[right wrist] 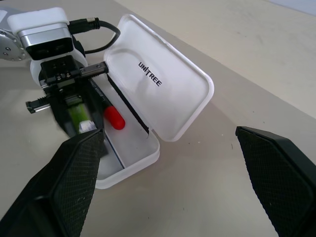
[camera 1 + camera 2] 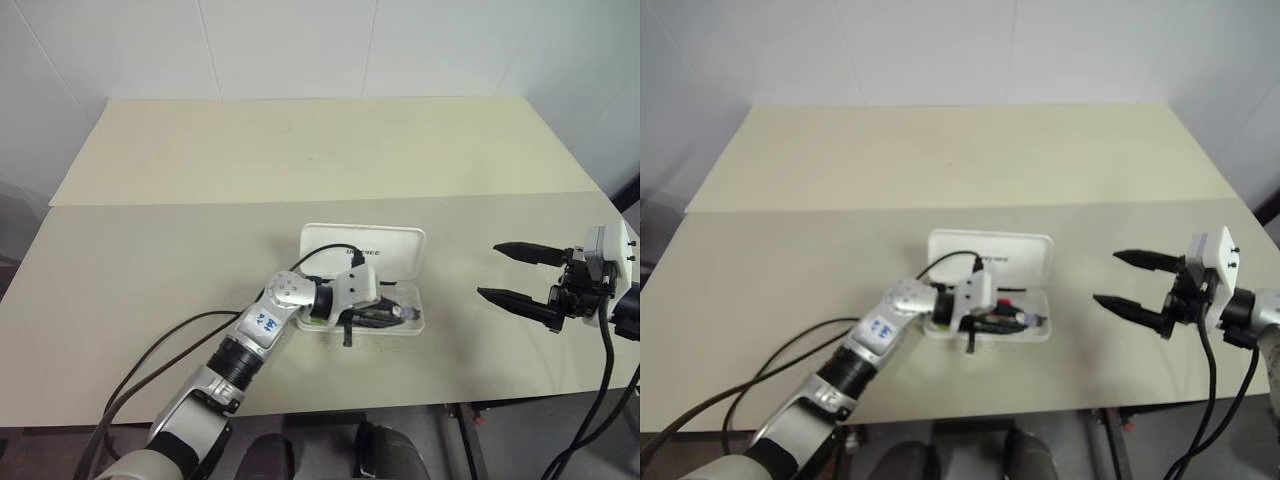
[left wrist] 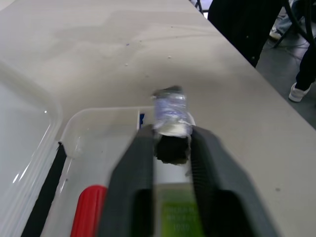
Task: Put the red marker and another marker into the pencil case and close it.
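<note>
We read "UNITREE" in small dark capitals on the inner face of the open lid of the pencil case [image 1: 163, 94], upper middle of the right wrist view; no other lettering is legible to us.

Left gripper [image 2: 385, 312] blocking open pencil case [image 2: 364, 248]

Both eye views look down and forward from head height over the table [image 2: 150, 260], sharing the open pencil case [image 2: 385, 246] at centre. The left wrist view sits close inside the case, facing along its fingers [image 3: 131, 182]. The right wrist view faces the case from nearby.
</note>
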Controlling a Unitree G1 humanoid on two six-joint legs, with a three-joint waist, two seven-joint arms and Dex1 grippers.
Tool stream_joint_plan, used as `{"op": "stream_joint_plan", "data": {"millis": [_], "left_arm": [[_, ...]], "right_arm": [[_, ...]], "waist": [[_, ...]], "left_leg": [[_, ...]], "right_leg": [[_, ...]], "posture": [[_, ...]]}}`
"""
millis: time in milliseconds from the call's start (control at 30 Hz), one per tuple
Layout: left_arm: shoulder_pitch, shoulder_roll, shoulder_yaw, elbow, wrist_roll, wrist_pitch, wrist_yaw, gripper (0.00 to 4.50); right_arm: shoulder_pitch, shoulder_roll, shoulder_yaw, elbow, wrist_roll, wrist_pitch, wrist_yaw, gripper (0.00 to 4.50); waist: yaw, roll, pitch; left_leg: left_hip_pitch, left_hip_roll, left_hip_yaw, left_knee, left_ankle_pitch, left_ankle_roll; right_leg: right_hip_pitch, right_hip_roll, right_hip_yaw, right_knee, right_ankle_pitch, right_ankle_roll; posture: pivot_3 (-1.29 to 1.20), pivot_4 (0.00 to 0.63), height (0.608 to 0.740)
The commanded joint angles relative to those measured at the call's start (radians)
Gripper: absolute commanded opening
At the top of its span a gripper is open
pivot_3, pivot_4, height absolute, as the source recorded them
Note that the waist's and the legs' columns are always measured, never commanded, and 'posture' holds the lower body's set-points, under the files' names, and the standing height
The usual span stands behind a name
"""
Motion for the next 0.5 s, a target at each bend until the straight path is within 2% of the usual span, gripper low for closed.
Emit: {"op": "stream_joint_plan", "data": {"millis": [33,100,300,500], "left_arm": [[-0.02,-0.015,0.015,0.005,-0.006,-0.005,0.0,2.66],[-0.023,-0.019,0.03,-0.01,-0.027,0.013,-0.01,3.29],[-0.013,-0.01,0.056,-0.067,-0.055,0.03,-0.04,3.29],[0.038,0.044,0.118,-0.201,-0.118,0.093,-0.043,3.29]], "right_arm": [[-0.001,0.004,-0.026,-0.033,0.022,-0.002,-0.009,4.5],[-0.006,0.006,-0.021,-0.028,0.021,-0.004,-0.009,4.5],[-0.033,0.015,0.0,-0.006,0.011,-0.012,-0.005,4.5],[-0.077,0.026,0.037,0.036,-0.003,-0.029,0.009,4.5]], "waist": [[0.0,0.0,0.0],[0.0,0.0,0.0],[-0.001,0.0,0.0],[-0.003,0.0,0.0]], "left_leg": [[0.0,0.0,0.0,0.0,0.0,0.0],[0.0,0.0,0.0,0.0,0.0,0.0],[0.0,0.0,0.0,0.0,0.0,0.0],[0.0,0.0,-0.001,0.0,0.0,0.0]], "right_leg": [[0.0,0.0,0.0,0.0,0.0,0.0],[0.0,0.0,0.0,0.0,0.0,0.0],[0.0,0.0,0.0,0.0,0.0,0.0],[0.0,0.0,0.0,0.0,0.0,0.0]], "posture": [[0.0,0.15,0.74],[0.0,0.15,0.74],[0.0,0.15,0.74],[0.0,0.15,0.74]]}}
